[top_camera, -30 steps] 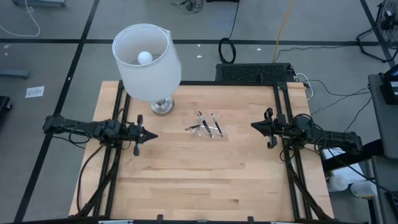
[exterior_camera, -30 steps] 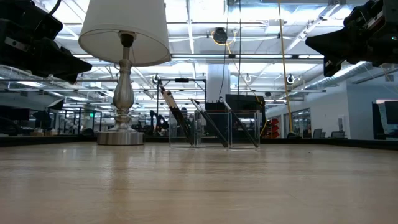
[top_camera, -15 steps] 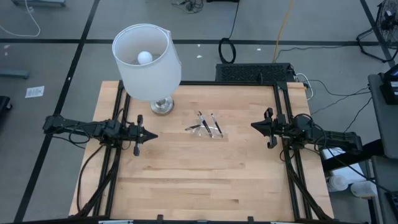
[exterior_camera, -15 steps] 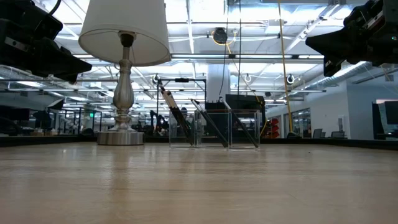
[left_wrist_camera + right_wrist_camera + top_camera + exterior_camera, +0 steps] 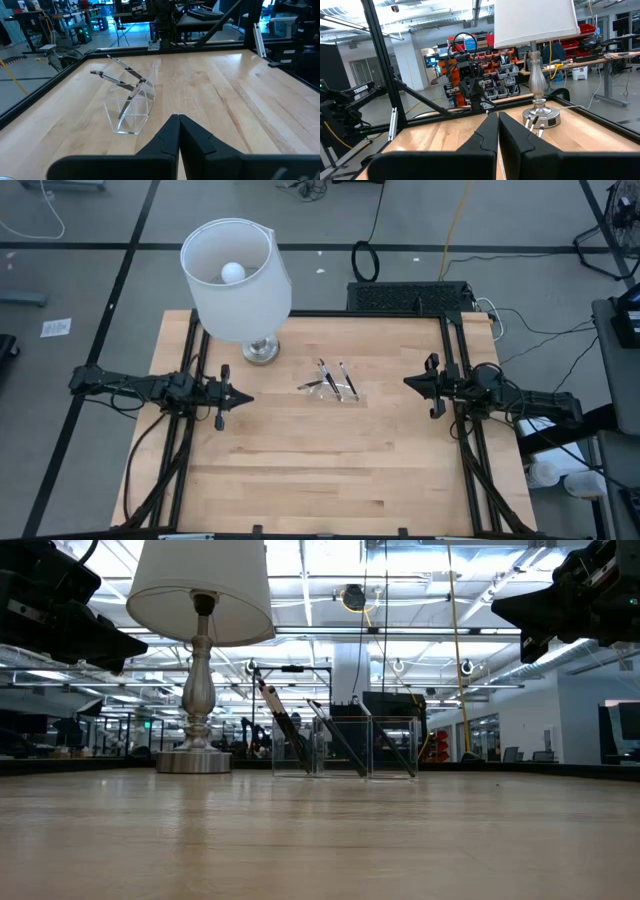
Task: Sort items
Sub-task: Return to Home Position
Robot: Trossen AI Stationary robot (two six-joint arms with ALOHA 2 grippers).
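My arms level over counter [image 5: 320, 470]: left gripper [image 5: 243, 397] at 9 o'clock, right gripper [image 5: 408, 382] at 3; fingers [image 5: 167, 137] clenched.

We hold our left arm [image 5: 130, 387] and right arm [image 5: 515, 395] stretched level, pointing inward at each other; left gripper [image 5: 243, 397] and right gripper [image 5: 407, 382] have fingers pressed together.

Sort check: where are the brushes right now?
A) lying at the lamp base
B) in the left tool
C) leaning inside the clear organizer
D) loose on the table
C: the brushes lean inside the clear organizer, while the left tool and the right tool are shut and hold nothing.
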